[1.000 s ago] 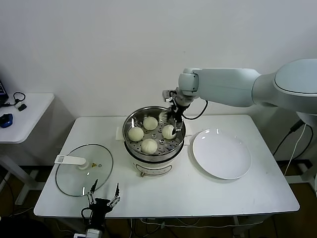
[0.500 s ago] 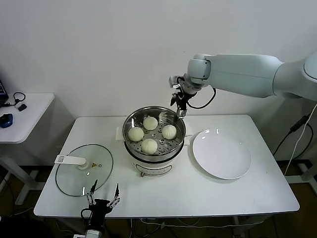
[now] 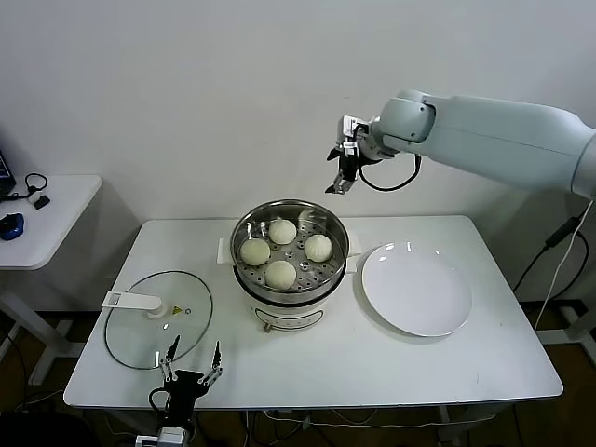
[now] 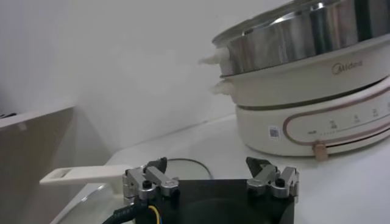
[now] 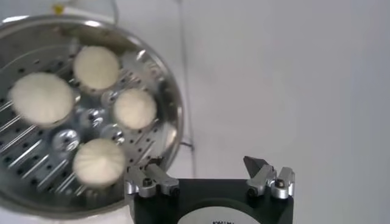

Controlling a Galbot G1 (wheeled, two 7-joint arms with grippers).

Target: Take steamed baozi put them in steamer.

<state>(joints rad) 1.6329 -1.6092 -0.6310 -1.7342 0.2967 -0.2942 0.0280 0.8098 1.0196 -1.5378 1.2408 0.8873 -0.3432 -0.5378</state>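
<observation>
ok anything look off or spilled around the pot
Nothing stands out. All four cream-white pleated buns sit apart on the perforated tray of the round steel steamer, the flat white plate is bare, and the round glass lid lies flat.

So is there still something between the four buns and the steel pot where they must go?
Nothing visible: all four cream-white pleated buns already sit on the perforated tray inside the shiny steel steamer. The right claw hangs open and empty above it; the plate is bare.

White counter (image 3: 372, 358) carries a flat white plate (image 3: 416, 289) on the right and a round glass lid (image 3: 156, 318) with white handle on the left. Side desk (image 3: 56, 200) at far left holds a computer mouse (image 3: 10, 224) and a cable.
</observation>
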